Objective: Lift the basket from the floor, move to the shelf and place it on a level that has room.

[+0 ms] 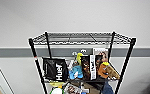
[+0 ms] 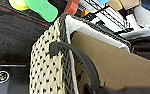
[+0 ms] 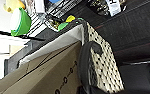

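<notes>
Two wrist views show the basket (image 2: 47,67) with brown cardboard (image 2: 116,65) inside, its dark handles near each camera. Whether either gripper's jaws clasp a handle I cannot tell. Ahead, the shelf (image 1: 82,60) has a seemingly bare top level (image 1: 82,38).

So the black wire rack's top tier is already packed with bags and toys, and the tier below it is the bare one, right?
Not quite: it is the other way round. In the head view the black wire rack's top tier is a bare wire grid, while the tier below holds the clutter: a black Huel bag, a blue toy and other items.
</notes>
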You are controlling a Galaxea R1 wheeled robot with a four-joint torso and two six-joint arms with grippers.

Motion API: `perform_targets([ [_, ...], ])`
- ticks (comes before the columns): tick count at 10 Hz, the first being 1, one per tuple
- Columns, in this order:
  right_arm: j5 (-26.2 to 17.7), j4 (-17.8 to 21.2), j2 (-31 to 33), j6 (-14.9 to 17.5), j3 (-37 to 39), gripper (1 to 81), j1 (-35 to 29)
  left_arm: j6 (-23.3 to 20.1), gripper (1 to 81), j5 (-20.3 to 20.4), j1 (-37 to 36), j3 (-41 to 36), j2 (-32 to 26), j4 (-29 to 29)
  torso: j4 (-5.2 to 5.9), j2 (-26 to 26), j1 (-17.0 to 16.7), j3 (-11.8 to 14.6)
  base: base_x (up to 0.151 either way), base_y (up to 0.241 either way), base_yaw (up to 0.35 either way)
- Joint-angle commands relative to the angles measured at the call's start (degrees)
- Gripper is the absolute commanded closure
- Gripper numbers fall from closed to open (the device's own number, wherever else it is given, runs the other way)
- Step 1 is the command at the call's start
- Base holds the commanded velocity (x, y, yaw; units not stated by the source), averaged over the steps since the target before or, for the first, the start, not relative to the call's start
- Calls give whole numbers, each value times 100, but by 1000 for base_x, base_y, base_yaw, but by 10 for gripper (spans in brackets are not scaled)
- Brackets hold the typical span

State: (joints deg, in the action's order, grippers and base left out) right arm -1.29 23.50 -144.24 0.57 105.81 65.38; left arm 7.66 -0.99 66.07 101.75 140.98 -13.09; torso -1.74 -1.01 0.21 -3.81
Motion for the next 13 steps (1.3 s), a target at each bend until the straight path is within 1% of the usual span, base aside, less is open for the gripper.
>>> perform_targets([
  [1,-284,-21,94,-22,-317,811,-617,8,811,-183,-538,-200,-96,26,0,0,0,0,105,0,0],
  [9,-284,-21,121,-22,-361,811,-617,8,811,-183,-503,-200,-96,26,0,0,2,0,100,0,0],
  [11,-284,-56,130,-22,-378,811,-635,8,811,-183,-503,-200,-96,17,0,0,2,0,68,0,0],
  [13,-284,-74,156,-22,-449,811,-644,8,811,-183,-511,-217,-105,17,0,0,2,0,0,0,0],
])
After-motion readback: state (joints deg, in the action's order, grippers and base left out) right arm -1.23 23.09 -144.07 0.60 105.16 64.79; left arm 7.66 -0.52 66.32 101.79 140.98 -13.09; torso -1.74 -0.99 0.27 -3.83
